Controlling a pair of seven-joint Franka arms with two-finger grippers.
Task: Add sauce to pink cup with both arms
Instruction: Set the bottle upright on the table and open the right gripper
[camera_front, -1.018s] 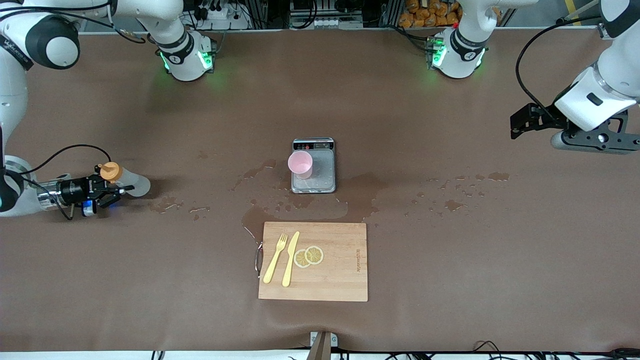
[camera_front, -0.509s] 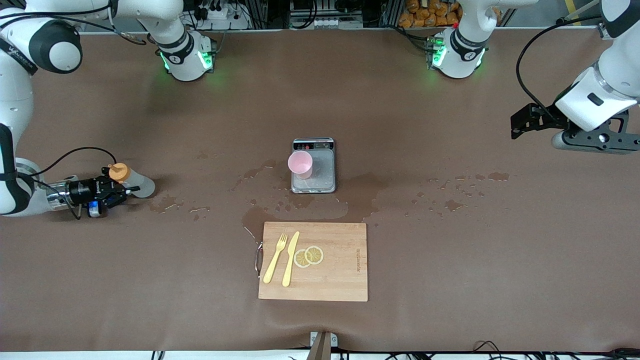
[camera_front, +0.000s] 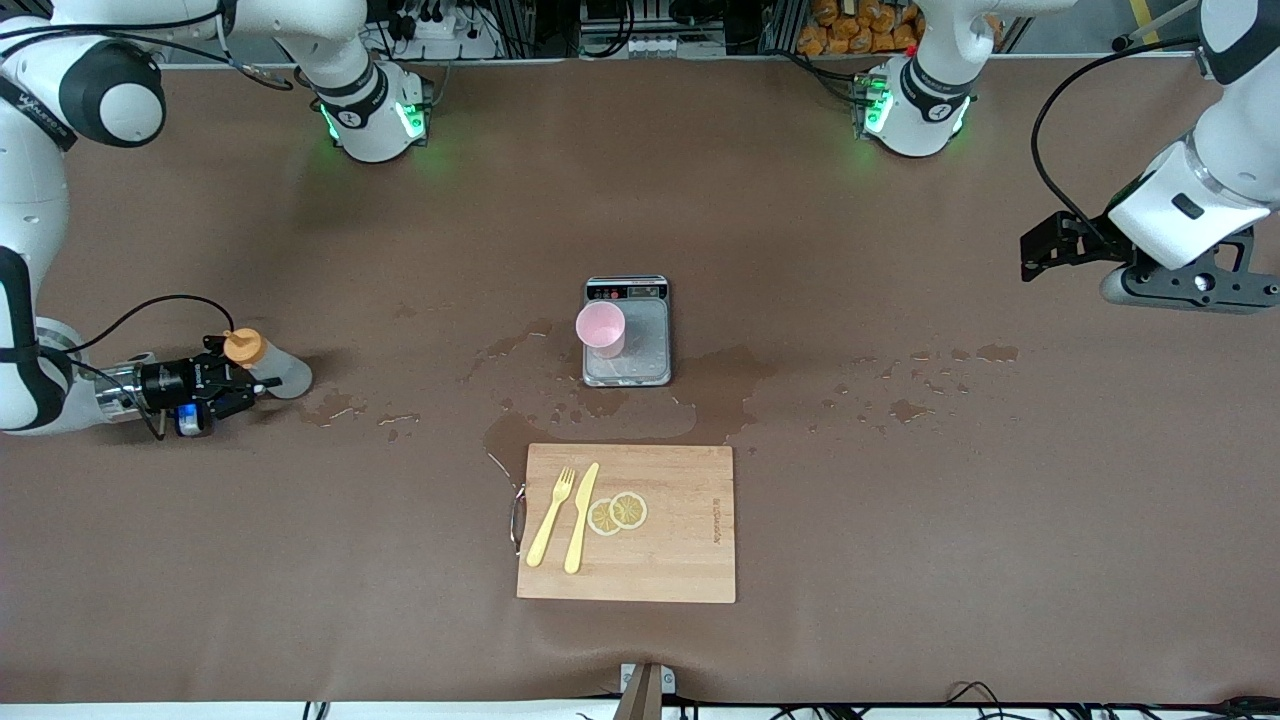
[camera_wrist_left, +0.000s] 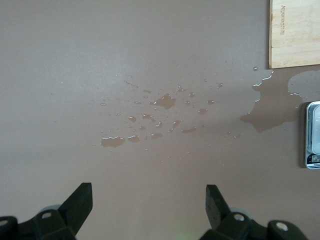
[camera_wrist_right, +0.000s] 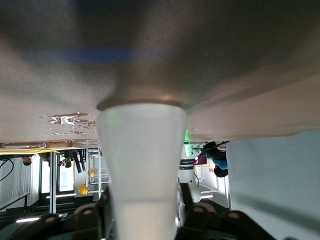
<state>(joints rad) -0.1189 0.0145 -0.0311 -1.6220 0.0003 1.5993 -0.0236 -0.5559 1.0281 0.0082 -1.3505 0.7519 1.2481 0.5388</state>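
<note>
High front camera faces both bases; left wrist looks down between its fingers (camera_wrist_left: 80, 202), sharing the scale (camera_front: 627, 330); right wrist sits close.

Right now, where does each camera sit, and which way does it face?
Front view: high across the table, facing both arms' bases; shows pink cup on the scale.
Left wrist view: above the table, looking down at puddles; open left gripper in frame; shares that scale.
Right wrist view: low, level along the table; right gripper around the sauce.
</note>
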